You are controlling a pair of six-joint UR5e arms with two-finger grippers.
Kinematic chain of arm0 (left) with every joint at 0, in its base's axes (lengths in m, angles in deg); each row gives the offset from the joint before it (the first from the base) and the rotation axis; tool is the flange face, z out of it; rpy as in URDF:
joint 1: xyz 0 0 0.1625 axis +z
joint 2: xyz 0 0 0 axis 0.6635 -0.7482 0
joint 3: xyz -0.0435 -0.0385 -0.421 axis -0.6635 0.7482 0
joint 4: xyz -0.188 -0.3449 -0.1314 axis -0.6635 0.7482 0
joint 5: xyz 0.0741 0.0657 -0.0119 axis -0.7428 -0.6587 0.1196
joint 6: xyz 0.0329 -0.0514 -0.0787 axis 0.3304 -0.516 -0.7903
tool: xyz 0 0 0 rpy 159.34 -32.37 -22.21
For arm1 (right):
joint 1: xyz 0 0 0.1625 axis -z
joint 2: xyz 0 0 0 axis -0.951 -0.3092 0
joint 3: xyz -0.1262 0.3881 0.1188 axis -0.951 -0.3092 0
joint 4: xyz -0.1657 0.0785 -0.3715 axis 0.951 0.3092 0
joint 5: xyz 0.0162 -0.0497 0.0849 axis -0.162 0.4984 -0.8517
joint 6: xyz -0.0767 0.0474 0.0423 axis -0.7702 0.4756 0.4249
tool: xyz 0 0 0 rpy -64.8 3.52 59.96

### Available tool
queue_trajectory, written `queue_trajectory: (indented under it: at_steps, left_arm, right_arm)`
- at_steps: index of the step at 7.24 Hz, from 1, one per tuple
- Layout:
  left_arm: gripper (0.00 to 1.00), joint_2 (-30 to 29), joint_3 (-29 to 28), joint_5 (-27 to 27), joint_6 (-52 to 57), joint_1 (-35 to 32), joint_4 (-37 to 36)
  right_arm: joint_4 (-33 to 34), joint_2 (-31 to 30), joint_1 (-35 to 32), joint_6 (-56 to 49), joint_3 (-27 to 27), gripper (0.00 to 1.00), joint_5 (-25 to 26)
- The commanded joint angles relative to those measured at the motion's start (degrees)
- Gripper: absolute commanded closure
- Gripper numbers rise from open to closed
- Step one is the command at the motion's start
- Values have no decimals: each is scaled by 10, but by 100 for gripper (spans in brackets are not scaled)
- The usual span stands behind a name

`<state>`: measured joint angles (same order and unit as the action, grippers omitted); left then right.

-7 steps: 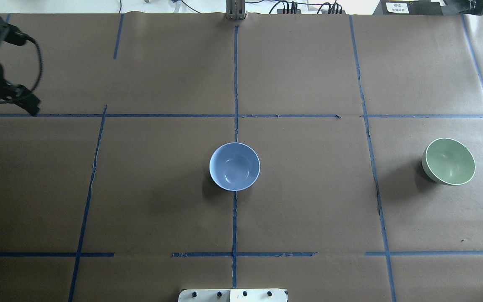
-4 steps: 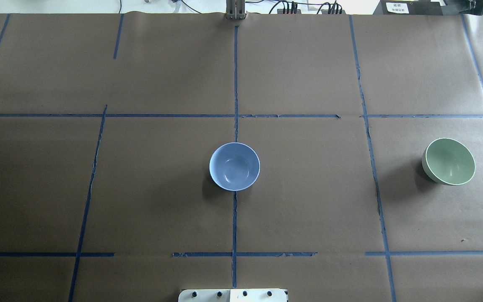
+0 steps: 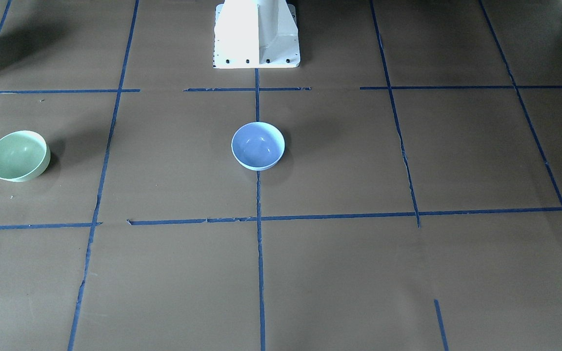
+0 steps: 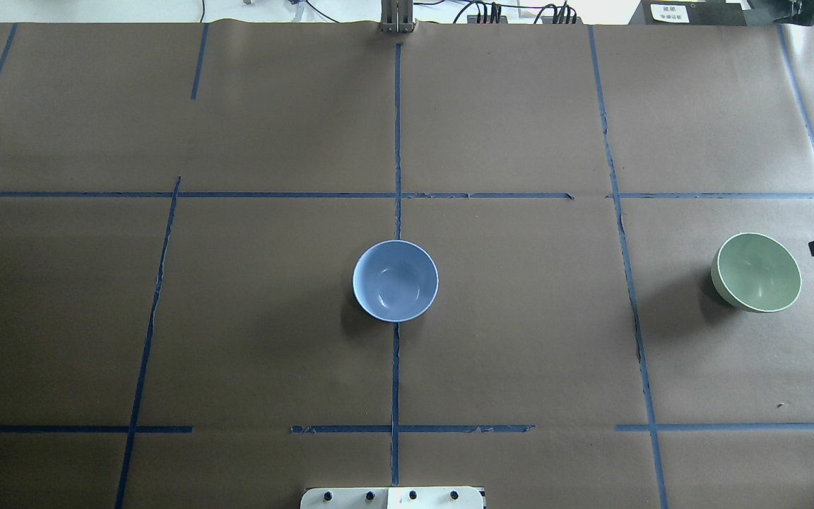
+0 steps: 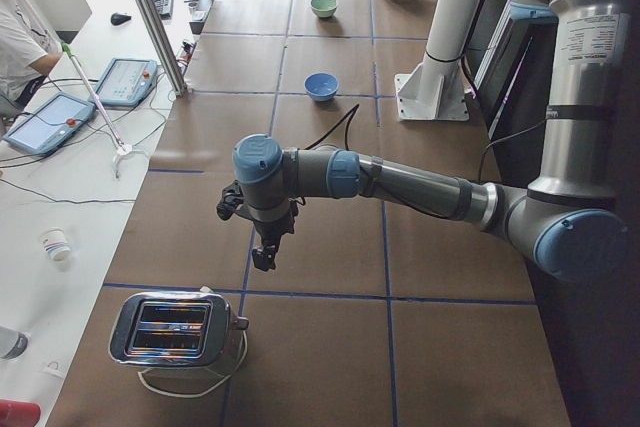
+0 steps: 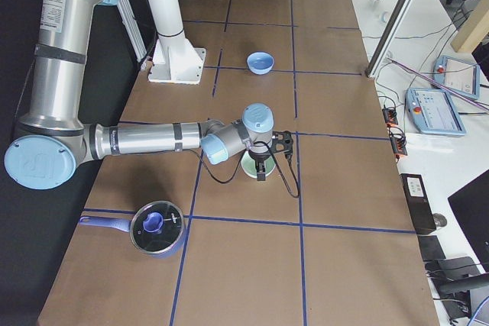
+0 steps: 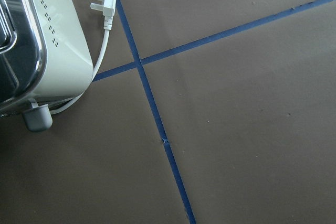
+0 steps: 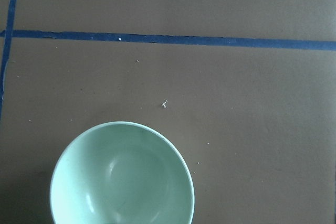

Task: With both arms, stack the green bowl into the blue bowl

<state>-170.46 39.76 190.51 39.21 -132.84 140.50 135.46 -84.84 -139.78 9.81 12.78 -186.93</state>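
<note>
Risk: right gripper (image 6: 261, 167), near round glossy mint-green bowl (image 4: 756, 272), could clip its rim, skidding it from round periwinkle-blue bowl (image 4: 395, 281); jaw state unclear for it and left gripper (image 5: 265, 247).

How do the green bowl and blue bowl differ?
Colour: the green bowl is pale mint, the blue bowl periwinkle. Place: the blue bowl sits on the centre tape line, the green bowl off to the robot's right. The right hand is close to the green bowl; none is near the blue bowl. Both stand upright and empty.
</note>
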Motion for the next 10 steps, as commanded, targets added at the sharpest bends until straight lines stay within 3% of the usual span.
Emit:
queue_trajectory:
  at_steps: [1,3,4,5,8,10]
  left_arm:
    - [0,1,0,2,2,-1,0]
    - [0,0,0,2,3,0,1]
    - [0,0,0,2,3,0,1]
    - [0,0,-2,2,3,0,0]
    - [0,27,-14,-1,1,0,1]
    - [0,28,-11,-3,-23,-2,15]
  right_arm:
    - [-141,20,60,107,-91,9,36]
    - [-142,37,74,112,-123,39,37]
    - [-142,37,74,113,-121,79,36]
    - [-143,37,74,112,-119,100,36]
    - [-133,53,74,112,-94,100,6]
    - [-71,103,73,114,-73,100,-17]
